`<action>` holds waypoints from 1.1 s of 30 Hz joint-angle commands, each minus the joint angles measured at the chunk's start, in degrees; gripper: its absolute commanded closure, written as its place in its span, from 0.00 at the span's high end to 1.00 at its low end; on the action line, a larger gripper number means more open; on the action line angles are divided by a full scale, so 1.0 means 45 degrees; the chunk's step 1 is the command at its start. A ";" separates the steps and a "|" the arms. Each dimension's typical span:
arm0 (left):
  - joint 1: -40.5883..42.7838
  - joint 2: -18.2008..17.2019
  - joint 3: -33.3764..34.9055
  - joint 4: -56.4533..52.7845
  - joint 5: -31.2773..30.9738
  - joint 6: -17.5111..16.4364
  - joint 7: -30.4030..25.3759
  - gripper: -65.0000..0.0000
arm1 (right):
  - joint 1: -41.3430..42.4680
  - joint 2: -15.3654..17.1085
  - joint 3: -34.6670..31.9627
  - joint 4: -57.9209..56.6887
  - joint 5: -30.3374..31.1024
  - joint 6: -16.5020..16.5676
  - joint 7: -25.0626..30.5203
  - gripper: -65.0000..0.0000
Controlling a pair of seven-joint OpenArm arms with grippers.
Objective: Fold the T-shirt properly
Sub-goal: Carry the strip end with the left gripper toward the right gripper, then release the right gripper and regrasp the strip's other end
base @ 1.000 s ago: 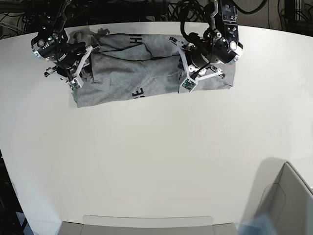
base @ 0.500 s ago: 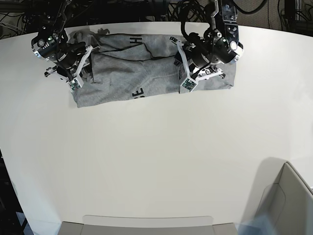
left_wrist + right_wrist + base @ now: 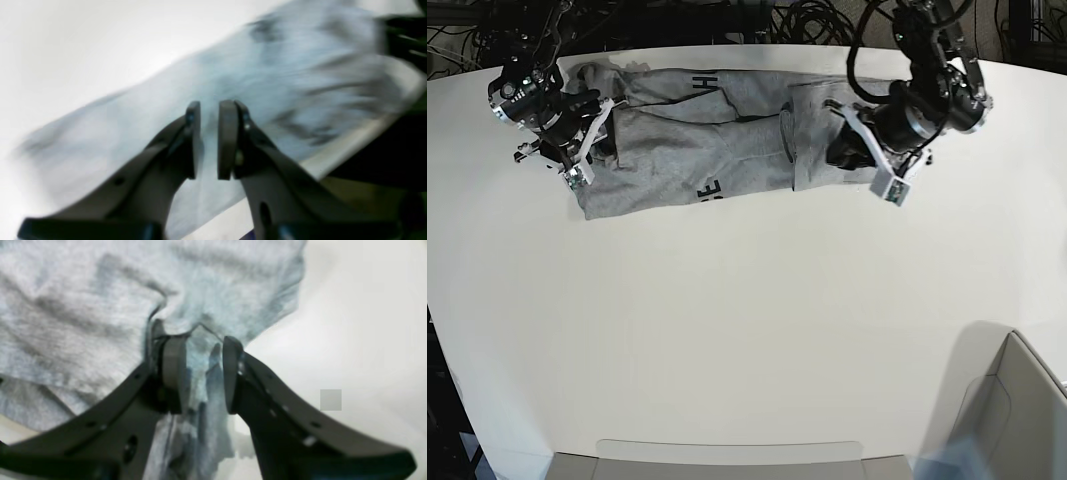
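We are holding nothing between the part-open jaws of our right gripper over the heather-grey T-shirt [image 3: 100, 313]; the gap between the two pads is empty and the cloth is lying beyond them. Our left gripper [image 3: 208, 140] is hovering with its jaws narrowly apart, and nothing is sitting between them; blurred grey fabric is lying just beyond the tips.

In the base view, the right gripper [image 3: 577, 150] is sitting at the upper left of the frame, over the garment's left end. The left gripper [image 3: 852, 150] is at the upper right, over the shirt's right end. The T-shirt [image 3: 707, 155] is lying stretched along the top of the white table [image 3: 747, 330], rumpled and partly folded, with black block lettering [image 3: 711, 189] showing near its lower edge and at its top.
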 commanded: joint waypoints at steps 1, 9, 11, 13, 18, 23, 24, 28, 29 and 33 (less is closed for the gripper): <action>-0.0007 -0.0450 -0.0169 0.0008 -0.0250 -0.0017 -0.0220 0.11 | 0.0065 0.0049 0.0038 0.0455 0.0196 0.0129 0.0218 0.30; -0.0085 -0.1270 0.0574 -0.3059 -0.0250 -0.0017 -0.0445 0.06 | 0.0495 -0.0362 0.0389 0.0924 0.0216 0.0129 0.0237 0.30; -0.0105 -0.1485 0.1238 -0.3919 -0.0250 -0.0017 -0.0972 0.06 | 0.0553 -0.0401 0.0389 0.1002 0.0216 0.0129 0.0237 0.30; -0.0105 -0.1603 0.1570 -0.4270 -0.0250 -0.0017 -0.1324 0.05 | 0.0651 -0.0479 0.0389 0.1080 0.0216 0.0129 0.0159 0.30; -0.0105 -0.1661 0.1394 -0.4270 -0.0270 -0.0017 -0.1344 0.06 | 0.0670 -0.0635 0.1269 0.1568 0.0841 0.0129 0.0120 0.32; -0.0105 -0.1661 0.1414 -0.4270 -0.0270 -0.0017 -0.1344 0.06 | 0.0729 -0.0108 0.3808 0.1412 0.5061 0.0129 -0.1208 0.40; -0.0105 -0.1661 0.1414 -0.4270 -0.0270 -0.0017 -0.1344 0.06 | 0.0748 0.0283 0.4218 0.1158 0.6077 0.0129 -0.1990 0.39; -0.0085 -0.1661 0.1453 -0.4270 -0.0270 -0.0017 -0.1344 0.06 | 0.1022 0.1416 0.5566 -0.0756 0.8987 0.0129 -0.3650 0.38; -0.0085 -0.1642 0.1453 -0.4290 -0.0270 -0.0017 -0.1344 0.06 | 0.1022 0.1651 0.5820 -0.1499 0.9437 0.0129 -0.3787 0.38; -0.0085 -0.1642 0.1453 -0.4290 -0.0270 -0.0017 -0.1344 0.06 | 0.0983 0.2373 0.5645 -0.4312 0.9964 0.0129 -0.3826 0.38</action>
